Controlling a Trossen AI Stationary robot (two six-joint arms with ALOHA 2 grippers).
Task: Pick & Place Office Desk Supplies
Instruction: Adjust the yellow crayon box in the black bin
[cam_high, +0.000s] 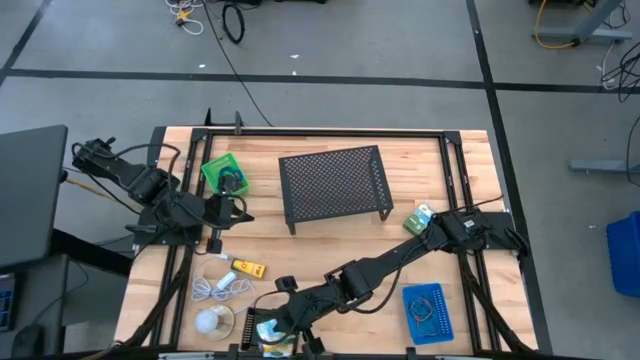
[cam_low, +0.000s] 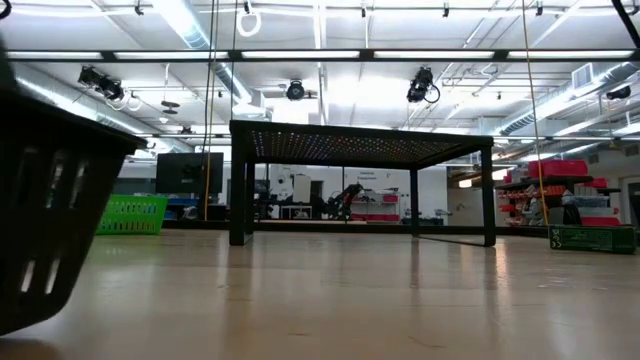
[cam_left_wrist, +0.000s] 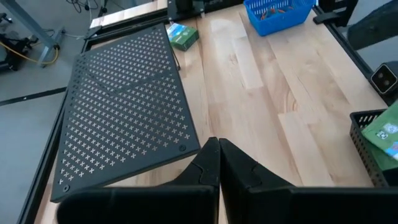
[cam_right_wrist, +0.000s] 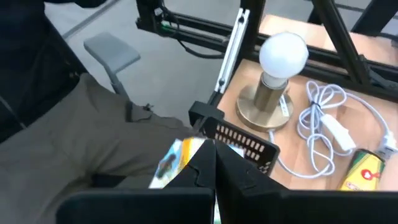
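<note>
R gripper (cam_high: 271, 323) is closed w/ nothing clamped that I can see, hanging right over the black tray (cam_high: 272, 340) at the table's 6 o'clock edge (clock dirs = high view). In the R wrist view its fingers (cam_right_wrist: 205, 171) are pressed together just above the tray's slotted wall (cam_right_wrist: 241, 142). Something yellow-blue lies blurred beside them, prob a packet inside the tray, can't confirm. L gripper (cam_high: 234, 209) is also closed and empty, parked btw the green tray (cam_high: 222, 174) and the black mesh stand (cam_high: 335, 185).

Key relation for the next pick, my call: the yellow block (cam_high: 248, 267) is loose on the wood, at approx 11 o'clock from the R gripper and approx 5 o'clock from the L gripper. It sits abt equally far from both, so neither arm is clearly nearer. Its long axis runs roughly 9-to-3, slightly tilted. Either gripper would have to open first and turn its fingers across that axis. The white cable (cam_high: 221, 287) lies just beside the block on its 7 o'clock side, so I'd come in from 12.

Other loose item: the green-blue packet (cam_high: 422, 218) at 3 o'clock of the stand, near the R arm's base, well apart from both grippers. The blue tray (cam_high: 428, 312) sits at 5 o'clock, w/ loops inside.

Writing: the block shows a red label (cam_right_wrist: 365, 169), not legible. Packet print (cam_left_wrist: 182, 35) is too small to read. No brand I can make out.
</note>
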